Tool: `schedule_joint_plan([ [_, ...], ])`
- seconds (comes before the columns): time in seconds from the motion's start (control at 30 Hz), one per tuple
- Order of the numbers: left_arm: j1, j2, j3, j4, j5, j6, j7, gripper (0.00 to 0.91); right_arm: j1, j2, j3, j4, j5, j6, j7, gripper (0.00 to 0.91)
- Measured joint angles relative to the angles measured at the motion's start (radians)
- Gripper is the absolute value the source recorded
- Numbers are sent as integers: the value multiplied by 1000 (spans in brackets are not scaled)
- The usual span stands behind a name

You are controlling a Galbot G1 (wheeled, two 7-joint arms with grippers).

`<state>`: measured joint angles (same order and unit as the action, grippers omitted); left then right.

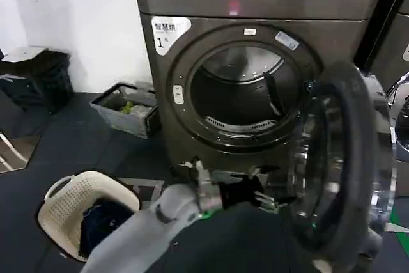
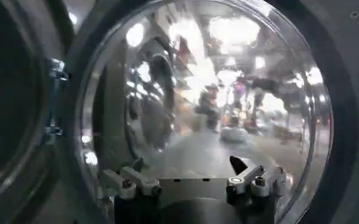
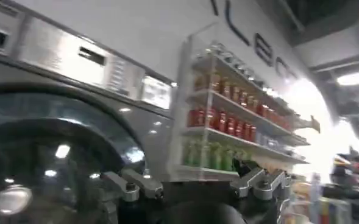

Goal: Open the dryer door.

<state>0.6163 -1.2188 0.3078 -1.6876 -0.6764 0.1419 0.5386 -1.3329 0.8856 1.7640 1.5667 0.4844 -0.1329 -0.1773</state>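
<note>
The dryer door [image 1: 339,164] stands swung out to the right, its dark inner rim and glass facing the open drum mouth [image 1: 239,91] of the bronze-grey machine with the "1" sticker [image 1: 167,33]. My left arm reaches across low in front of the machine. The left gripper [image 1: 268,199] sits by the lower inner edge of the door. In the left wrist view the door's inner glass [image 2: 203,91] is right ahead, and the left gripper [image 2: 188,167] is open with nothing between its fingers. The right gripper [image 3: 185,176] is open and empty, facing another machine.
A cream laundry basket [image 1: 83,212] with dark clothes sits on the floor at the left. A grey crate [image 1: 124,110] and a black bin [image 1: 38,75] stand by the wall. Another machine [image 1: 399,43] is at the right. A shelf of bottles [image 3: 228,122] appears in the right wrist view.
</note>
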Motion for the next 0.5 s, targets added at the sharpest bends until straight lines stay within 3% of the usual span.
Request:
schedule_joint_plan([
  [0.5,-120,-165,111,135,73,-77,-4,907,-66,54,77,99,1,-13,-34,907],
])
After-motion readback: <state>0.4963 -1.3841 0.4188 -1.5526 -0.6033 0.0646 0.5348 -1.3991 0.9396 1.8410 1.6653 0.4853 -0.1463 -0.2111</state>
